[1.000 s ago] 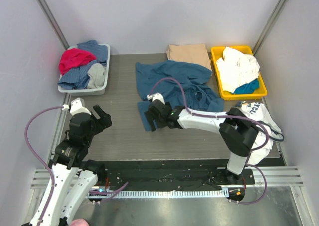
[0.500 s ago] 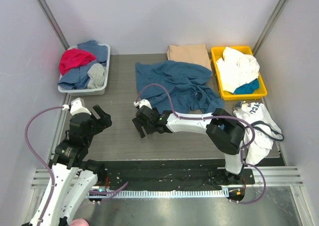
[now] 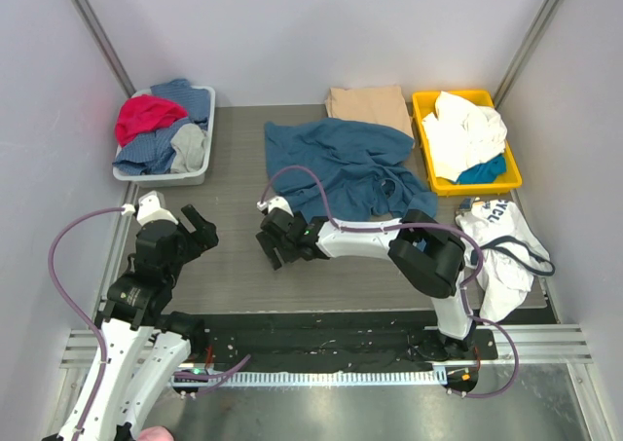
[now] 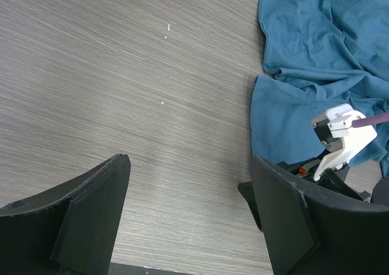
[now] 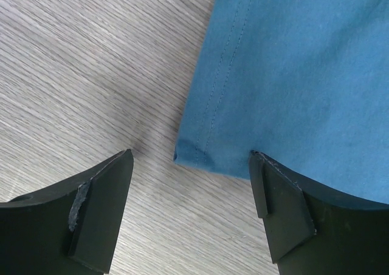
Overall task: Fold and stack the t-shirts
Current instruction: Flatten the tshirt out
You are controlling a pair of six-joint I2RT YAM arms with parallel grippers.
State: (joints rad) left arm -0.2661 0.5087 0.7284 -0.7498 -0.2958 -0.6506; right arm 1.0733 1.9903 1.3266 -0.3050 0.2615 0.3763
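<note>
The dark teal-blue t-shirt [image 3: 341, 159] lies spread and rumpled at the table's middle. The tan-beige t-shirt [image 3: 367, 104] lies folded behind it. No orange shirt shows. My right gripper [image 3: 274, 245] is open and low over the teal shirt's near left corner. In the right wrist view the gripper [image 5: 191, 156] has that hemmed corner [image 5: 189, 154] between its jaws, and the rest of the shirt [image 5: 298, 68] fills the upper right. My left gripper [image 3: 198, 231] is open and empty over bare table, left of the shirt. In the left wrist view it [image 4: 189, 161] faces the shirt [image 4: 322, 50].
A grey bin [image 3: 200, 165] with red, blue and grey clothes stands at the back left. A yellow bin [image 3: 421, 139] with white and teal cloth stands at the back right. A white printed shirt [image 3: 498, 229] lies crumpled at the right, by the right arm's base.
My right gripper has moved left and nearer along the teal shirt's front edge, from over the cloth to its near left corner. The left arm has not moved.
</note>
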